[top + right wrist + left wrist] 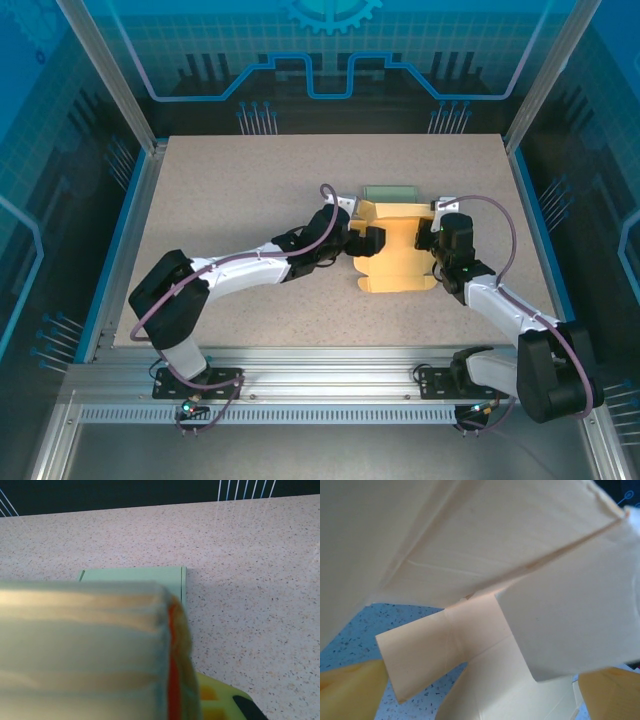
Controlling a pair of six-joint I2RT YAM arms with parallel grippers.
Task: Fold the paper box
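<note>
The speckled table (250, 180) carries a tan paper box (395, 255) near its middle, lying partly flat with its flaps spread; a pale green flat card (388, 192) sits just behind it, touching its far edge; the left gripper (374, 241) meets the box's left edge, jaws wide apart, with paper flaps between its yellow fingers (347, 692); the right gripper (433, 241) rests at the box's right edge, jaws together; whether they pinch paper, I cannot tell.

Tan paper box (396, 250), partly folded, flaps raised, lying mid-table between the arms
</note>
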